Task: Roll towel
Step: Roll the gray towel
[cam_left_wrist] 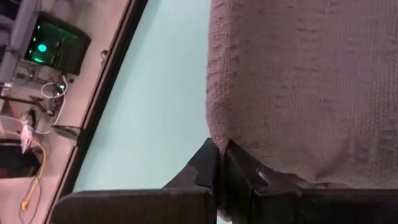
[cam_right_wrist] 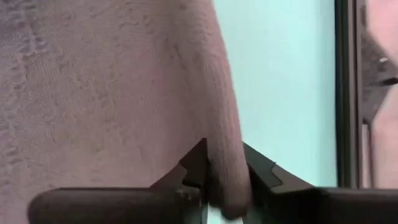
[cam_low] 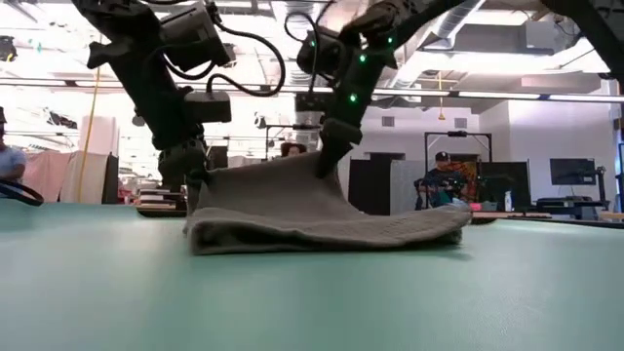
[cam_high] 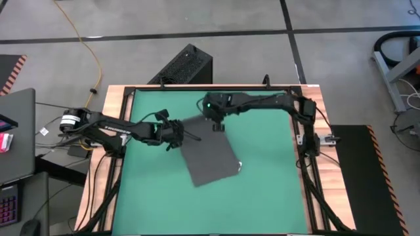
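Note:
The dark grey towel (cam_high: pixel 209 157) lies on the green table with a small white tag (cam_high: pixel 239 166) at its right near corner. Its near part rests flat on the table (cam_low: pixel 331 234), and its far edge is raised between both grippers. My left gripper (cam_high: pixel 181 136) is shut on the towel's far left corner. My right gripper (cam_high: pixel 217 126) is slightly open around the far edge toward its right end. In the low view the far edge rises from the left gripper (cam_low: pixel 202 178) to the higher right gripper (cam_low: pixel 327 161). My left gripper pinches the towel's far left corner (cam_left_wrist: pixel 219 138) between its two fingers, coming at a downward slant from the table's left. The corner is held well above the table and the cloth beyond it lies down on the table. My right gripper is opening, with a rounded fold of the towel's far edge (cam_right_wrist: pixel 229 149) between its two fingers, from above, pointing down. That part is lifted clear and the cloth slopes down from it to the table.
The green mat (cam_high: pixel 275 190) has bare room right of and near the towel. A wooden frame (cam_high: pixel 98 170) borders the table. A black case (cam_high: pixel 187 64) stands beyond the far edge. People sit in the room behind (cam_low: pixel 441 180).

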`<state>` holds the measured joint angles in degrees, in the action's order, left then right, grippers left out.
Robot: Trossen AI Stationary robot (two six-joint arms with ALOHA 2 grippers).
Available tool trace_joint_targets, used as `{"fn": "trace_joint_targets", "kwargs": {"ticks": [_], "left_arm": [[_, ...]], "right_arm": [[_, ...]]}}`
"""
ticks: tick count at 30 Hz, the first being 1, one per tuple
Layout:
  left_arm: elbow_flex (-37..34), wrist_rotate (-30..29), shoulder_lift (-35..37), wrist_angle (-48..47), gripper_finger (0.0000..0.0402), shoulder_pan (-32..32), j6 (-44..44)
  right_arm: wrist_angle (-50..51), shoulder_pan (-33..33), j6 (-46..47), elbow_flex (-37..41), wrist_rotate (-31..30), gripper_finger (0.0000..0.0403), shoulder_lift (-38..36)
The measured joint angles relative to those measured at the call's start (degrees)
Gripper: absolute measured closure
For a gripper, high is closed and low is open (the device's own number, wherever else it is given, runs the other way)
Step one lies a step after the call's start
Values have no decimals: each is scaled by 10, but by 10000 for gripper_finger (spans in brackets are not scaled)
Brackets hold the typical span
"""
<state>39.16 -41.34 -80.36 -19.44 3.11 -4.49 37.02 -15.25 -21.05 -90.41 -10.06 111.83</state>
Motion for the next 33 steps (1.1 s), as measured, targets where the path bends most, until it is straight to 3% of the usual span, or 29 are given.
{"fn": "trace_joint_targets", "kwargs": {"ticks": [7,13,18,26,33], "left_arm": [[0,1,0,0,392,8,32],[0,18,0,-1,398,18,33],[0,31,0,4,400,16,32],[1,49,-1,48,401,-22,36],[1,24,-1,60,401,-72,43]], "right_arm": [[-4,-37,-16,0,30,262,-3],[1,-37,-58,0,109,223,-17],[-33,-24,-118,0,161,214,-20],[-117,-6,-222,-1,187,213,1],[-139,-10,-260,-1,208,213,32]]}}
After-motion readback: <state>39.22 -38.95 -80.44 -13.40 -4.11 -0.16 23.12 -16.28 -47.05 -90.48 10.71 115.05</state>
